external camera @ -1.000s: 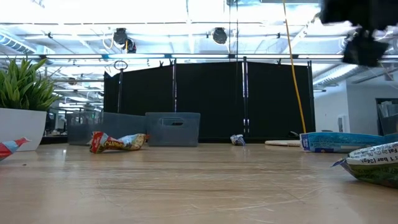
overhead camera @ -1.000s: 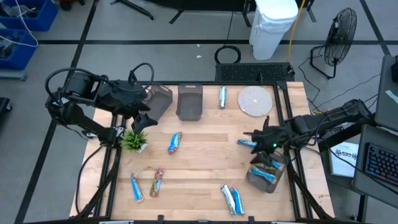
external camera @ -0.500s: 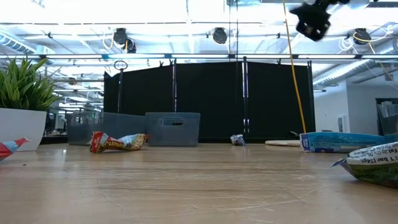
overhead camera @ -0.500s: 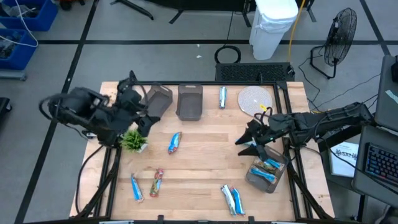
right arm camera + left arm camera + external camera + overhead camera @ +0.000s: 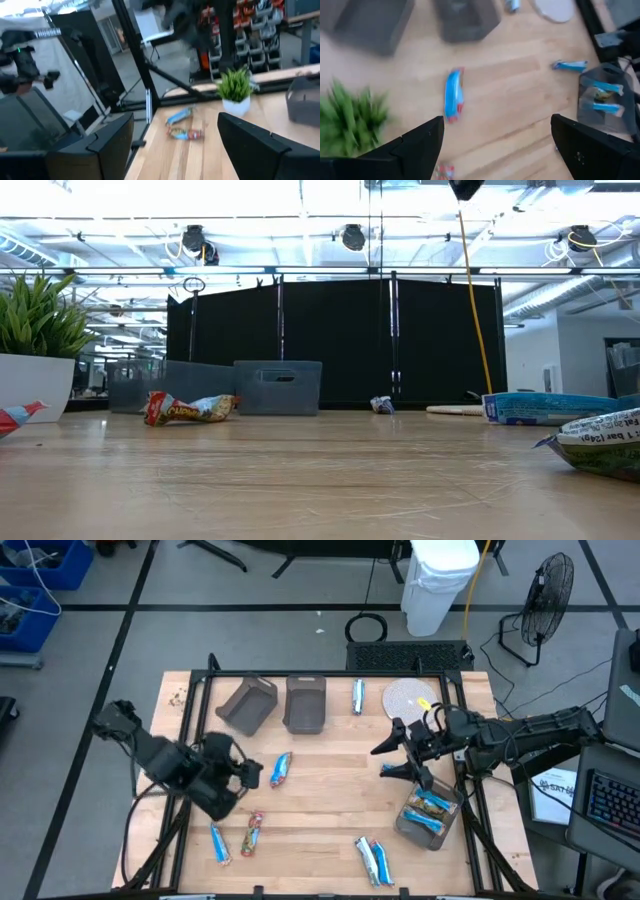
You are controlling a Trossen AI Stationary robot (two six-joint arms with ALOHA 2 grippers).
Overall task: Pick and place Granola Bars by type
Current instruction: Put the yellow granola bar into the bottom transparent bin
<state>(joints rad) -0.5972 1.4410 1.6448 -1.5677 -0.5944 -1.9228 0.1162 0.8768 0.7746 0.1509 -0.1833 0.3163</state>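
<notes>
High view: both tools are spread and hold nothing, the left tool point(image 5: 250, 772) beside a granola bar point(image 5: 281, 768), the right tool point(image 5: 392, 758) near the bin point(image 5: 430, 816) with bars.

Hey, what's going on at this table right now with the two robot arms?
Two dark arms are sorting wrapped granola bars into grey-brown bins. Neither holds anything: the left gripper hangs open near a blue-and-red bar mid-table, and the right gripper is open above a blue bar, beside the bin already holding blue bars. Other bars lie scattered.
</notes>
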